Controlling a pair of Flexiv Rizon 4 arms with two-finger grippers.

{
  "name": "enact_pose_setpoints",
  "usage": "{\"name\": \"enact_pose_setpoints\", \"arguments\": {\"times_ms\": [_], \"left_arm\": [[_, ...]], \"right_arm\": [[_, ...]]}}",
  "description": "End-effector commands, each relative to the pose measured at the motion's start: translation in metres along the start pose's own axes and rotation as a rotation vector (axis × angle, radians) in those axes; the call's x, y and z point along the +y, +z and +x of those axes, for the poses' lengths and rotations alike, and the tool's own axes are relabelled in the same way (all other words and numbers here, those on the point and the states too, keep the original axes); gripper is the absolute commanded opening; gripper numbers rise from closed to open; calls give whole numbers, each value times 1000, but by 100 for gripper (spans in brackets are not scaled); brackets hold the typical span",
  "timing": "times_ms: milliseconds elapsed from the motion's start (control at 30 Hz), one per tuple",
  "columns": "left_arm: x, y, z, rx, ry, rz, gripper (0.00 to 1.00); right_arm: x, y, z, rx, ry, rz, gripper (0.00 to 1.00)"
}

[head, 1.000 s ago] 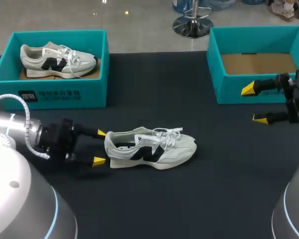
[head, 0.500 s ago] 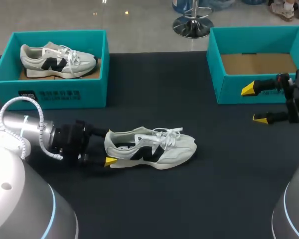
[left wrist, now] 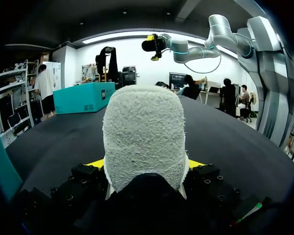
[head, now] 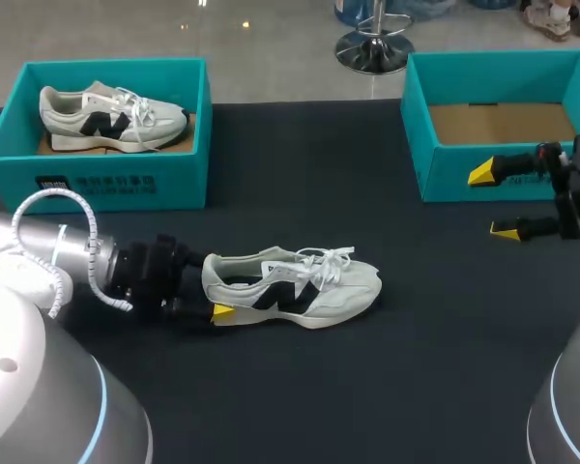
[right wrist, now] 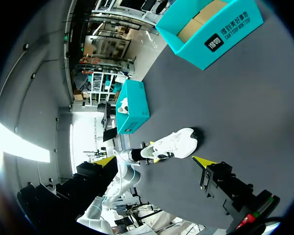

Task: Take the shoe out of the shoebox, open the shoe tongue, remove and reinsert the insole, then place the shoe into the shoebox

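A white sneaker with black side markings (head: 300, 285) lies on its sole on the dark table, toe pointing right. My left gripper (head: 213, 286) is at its heel, open, with one yellow fingertip (head: 222, 311) beside the near side and the other hidden behind the shoe. In the left wrist view the grey heel (left wrist: 144, 137) fills the gap between the fingers of the left gripper (left wrist: 147, 164). My right gripper (head: 494, 202) hangs open and empty at the right, in front of an empty teal shoebox (head: 445, 174). The right wrist view shows the sneaker (right wrist: 174, 143) far ahead of the right gripper (right wrist: 154, 160).
A second teal shoebox (head: 97, 179) stands at the back left with a matching sneaker (head: 111, 116) inside. The empty box (right wrist: 220, 34) and the filled one (right wrist: 132, 112) both show in the right wrist view. Dark tabletop (head: 300, 193) lies between the boxes.
My left gripper slid right until its fingers came around the sneaker's heel, and they have begun to narrow. The sneaker and my right arm stayed put.
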State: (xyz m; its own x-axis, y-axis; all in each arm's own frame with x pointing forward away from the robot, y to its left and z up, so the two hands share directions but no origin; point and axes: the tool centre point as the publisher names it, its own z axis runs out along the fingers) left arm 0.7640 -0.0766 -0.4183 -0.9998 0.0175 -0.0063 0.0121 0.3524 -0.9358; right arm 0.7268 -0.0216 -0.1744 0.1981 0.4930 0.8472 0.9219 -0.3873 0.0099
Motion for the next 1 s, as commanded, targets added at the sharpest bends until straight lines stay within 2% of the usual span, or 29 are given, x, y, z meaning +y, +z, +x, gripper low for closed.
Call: {"name": "enact_pose_setpoints", "arguments": {"times_ms": [33, 600, 700, 767, 833, 1000], "left_arm": [[0, 2, -3, 7, 7, -15, 0], [-1, -3, -4, 6, 13, -37, 0], [-1, -3, -4, 6, 13, -37, 0], [-1, -3, -4, 6, 13, -37, 0], [-1, -3, -4, 6, 13, -37, 0], [-1, -3, -4, 6, 13, -37, 0]], "right_arm": [[-1, 0, 0, -3, 1, -3, 100], [-1, 0, 0, -3, 1, -3, 100], [11, 3, 18, -185, -107, -24, 100], [16, 13, 25, -209, -141, -11, 100], [17, 26, 30, -289, -194, -15, 100], [12, 55, 41, -348, -254, -28, 100]]}}
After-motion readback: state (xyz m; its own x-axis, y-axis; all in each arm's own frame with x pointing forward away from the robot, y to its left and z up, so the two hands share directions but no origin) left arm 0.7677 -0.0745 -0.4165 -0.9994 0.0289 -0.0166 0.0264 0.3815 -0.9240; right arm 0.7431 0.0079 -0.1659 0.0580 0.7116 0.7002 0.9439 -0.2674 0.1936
